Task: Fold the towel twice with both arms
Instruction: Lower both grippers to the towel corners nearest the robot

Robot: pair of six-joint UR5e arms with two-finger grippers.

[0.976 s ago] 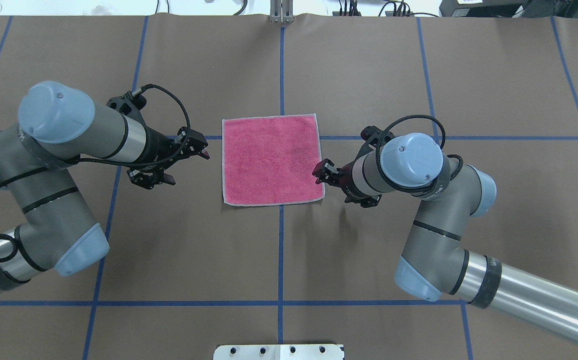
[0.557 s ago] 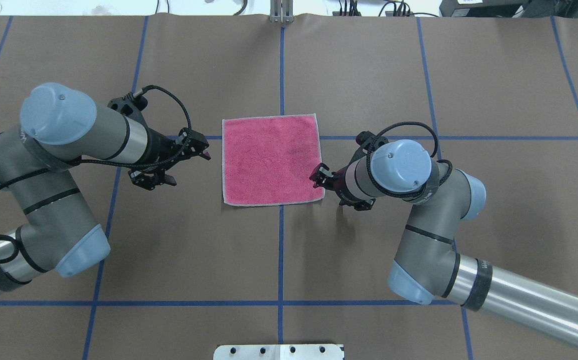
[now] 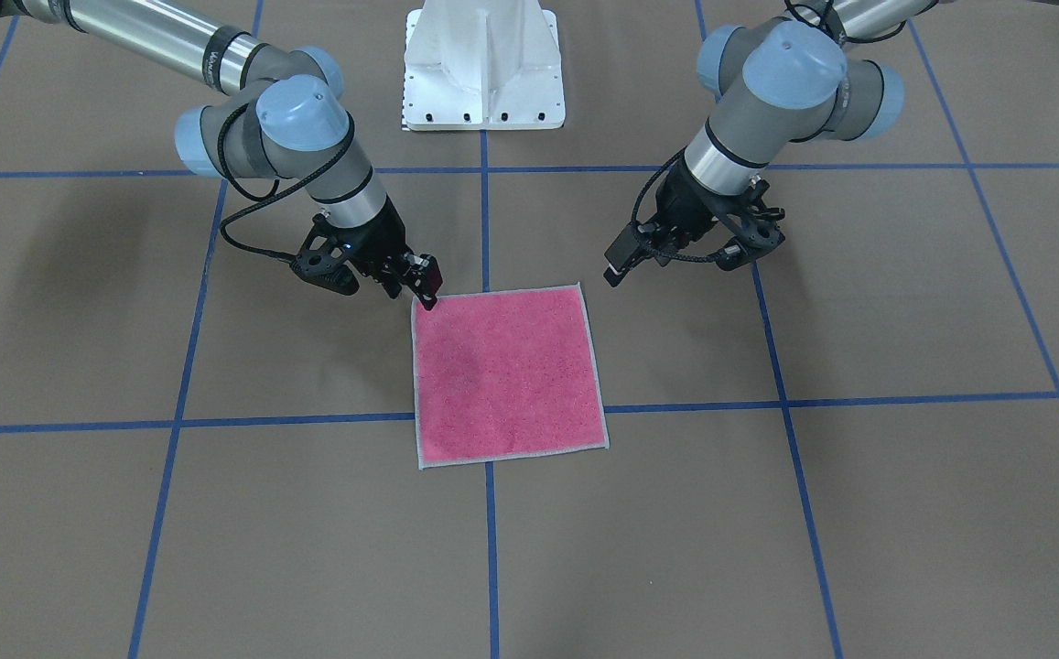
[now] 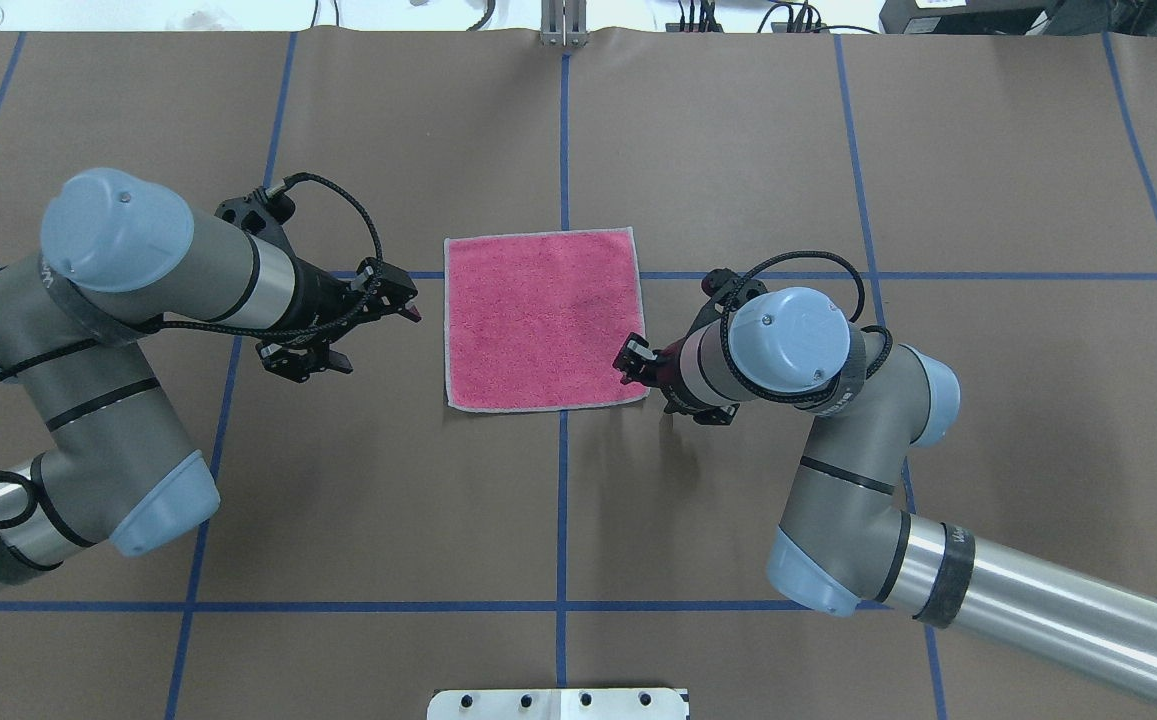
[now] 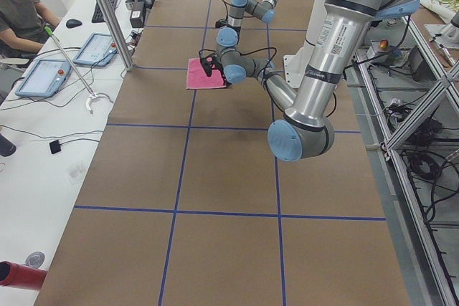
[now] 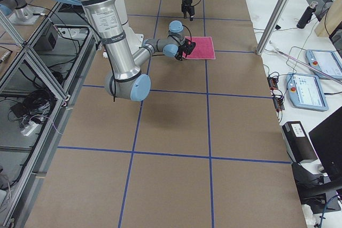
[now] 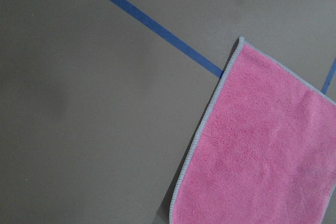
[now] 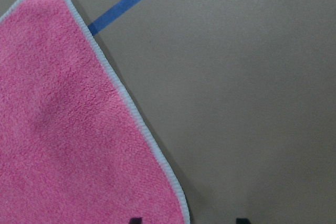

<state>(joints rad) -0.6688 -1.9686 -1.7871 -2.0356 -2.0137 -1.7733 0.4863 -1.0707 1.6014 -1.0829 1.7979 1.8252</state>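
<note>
Facing me from the front, the brown paper table [image 3: 218,531], gridded with blue tape [image 3: 291,420], bears the towel [image 3: 508,375]: flat, pink terry up, pale stitched edging. Overhead, my right gripper [image 4: 630,362] has crept onto the towel's near right corner; my left gripper [image 4: 408,300] stays beside its left edge, grip unreadable. Right wrist: my fingertips [image 8: 135,219] gape astride that corner.

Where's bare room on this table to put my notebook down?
The brown table is bare beyond the towel, toward its far edge. It is crowded beside the towel, where the left gripper and right gripper flank it.
</note>
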